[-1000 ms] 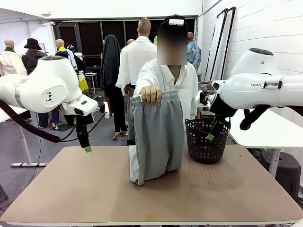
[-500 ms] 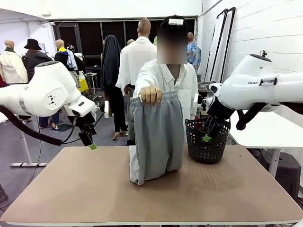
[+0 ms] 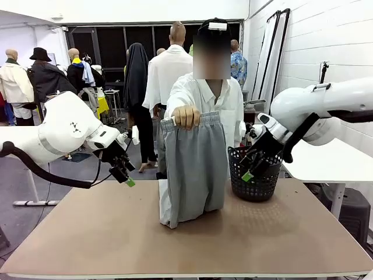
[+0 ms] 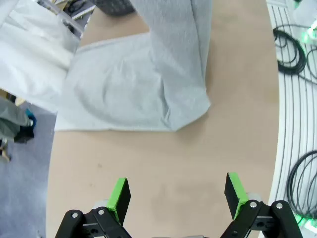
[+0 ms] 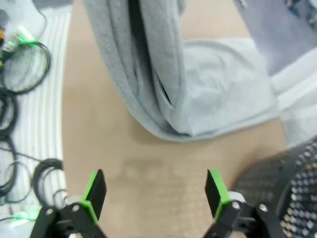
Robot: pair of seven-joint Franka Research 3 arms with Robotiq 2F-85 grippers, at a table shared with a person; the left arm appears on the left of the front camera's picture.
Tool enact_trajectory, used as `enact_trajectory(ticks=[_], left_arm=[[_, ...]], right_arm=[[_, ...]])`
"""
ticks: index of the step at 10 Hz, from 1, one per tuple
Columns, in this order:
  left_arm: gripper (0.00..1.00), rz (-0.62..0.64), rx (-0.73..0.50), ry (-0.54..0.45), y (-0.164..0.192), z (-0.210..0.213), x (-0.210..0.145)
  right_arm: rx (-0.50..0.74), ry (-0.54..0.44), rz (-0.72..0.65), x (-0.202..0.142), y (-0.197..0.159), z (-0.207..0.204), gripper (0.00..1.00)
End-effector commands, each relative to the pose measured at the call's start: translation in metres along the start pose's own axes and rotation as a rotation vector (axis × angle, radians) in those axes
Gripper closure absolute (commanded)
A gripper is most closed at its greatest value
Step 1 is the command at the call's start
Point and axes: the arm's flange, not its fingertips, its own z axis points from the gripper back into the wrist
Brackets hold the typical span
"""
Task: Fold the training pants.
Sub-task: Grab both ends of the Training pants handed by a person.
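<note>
A person's hand (image 3: 185, 116) holds the training pants (image 3: 195, 169) up by the waistband at the far side of the desk (image 3: 87, 233). The legs hang down, and their lower part lies bent on the desk. The left end effector (image 3: 125, 178) hovers above the desk, left of the training pants, with its jaws wide apart and nothing in them. The right end effector (image 3: 249, 173) hangs in front of the black basket (image 3: 262, 186), also wide apart and empty. The training pants look soft, light and floppy, so they will likely sag and slide. Good places to grab are probably the thick waistband corners or the leg ends on the desk.
</note>
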Motion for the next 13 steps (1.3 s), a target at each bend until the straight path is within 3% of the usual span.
enact_trajectory(ticks=[1,3,9,11,13], left_arm=[[0.00,-0.012,-0.002,-0.116,0.001,-0.018,-0.004],[0.00,-0.018,-0.014,-0.214,-0.001,-0.030,-0.001],[0.00,-0.001,-0.014,-0.174,-0.005,-0.021,0.003],[0.00,0.003,-0.007,-0.288,0.001,-0.038,0.007],[0.00,0.000,-0.010,-0.328,0.003,-0.044,0.008]], right_arm=[[0.089,-0.094,-0.011,-0.007,-0.017,-0.008,0.00],[0.112,-0.152,-0.012,-0.012,-0.017,-0.017,0.00],[0.085,-0.122,-0.029,-0.015,-0.011,-0.016,0.00],[0.099,-0.259,-0.002,-0.013,-0.014,-0.025,0.00],[0.109,-0.314,0.025,-0.010,-0.016,-0.030,0.00]])
